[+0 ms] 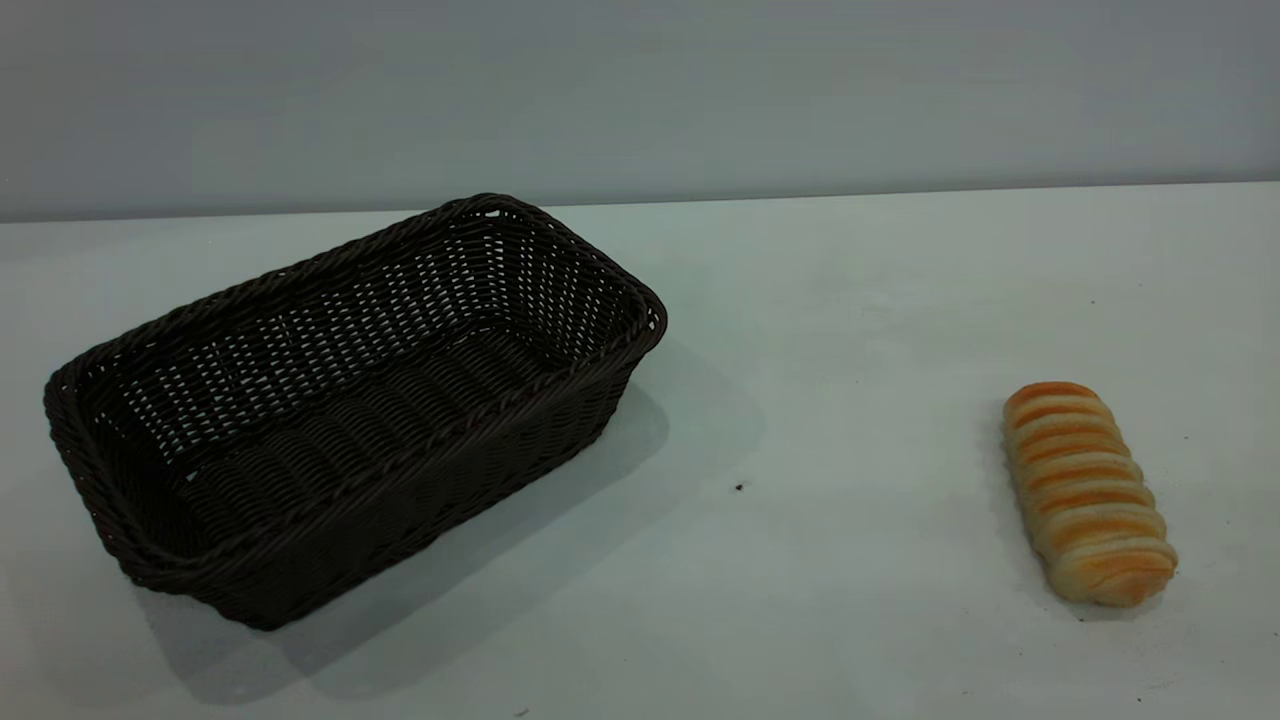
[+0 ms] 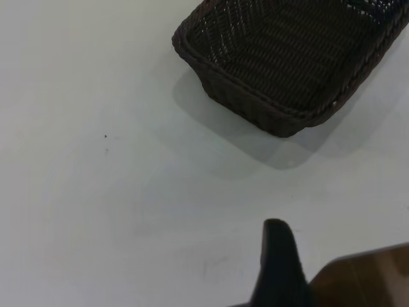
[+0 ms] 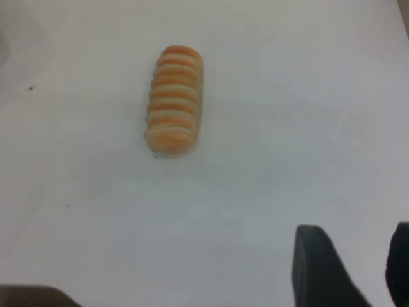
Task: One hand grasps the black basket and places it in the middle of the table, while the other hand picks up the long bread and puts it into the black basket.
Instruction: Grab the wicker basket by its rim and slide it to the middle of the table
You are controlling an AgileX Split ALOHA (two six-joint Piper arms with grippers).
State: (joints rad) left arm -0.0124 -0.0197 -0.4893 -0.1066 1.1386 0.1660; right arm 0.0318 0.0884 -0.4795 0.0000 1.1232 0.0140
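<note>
On the left of the white table your black basket sits empty and angled, one short end nearer you. Well apart on the right lies the long bread, flat on the table. Your left hand hovers above bare table near the basket, only one finger showing, but it is open. Your right hand hovers near the bread, fingers parted, holding nothing
</note>
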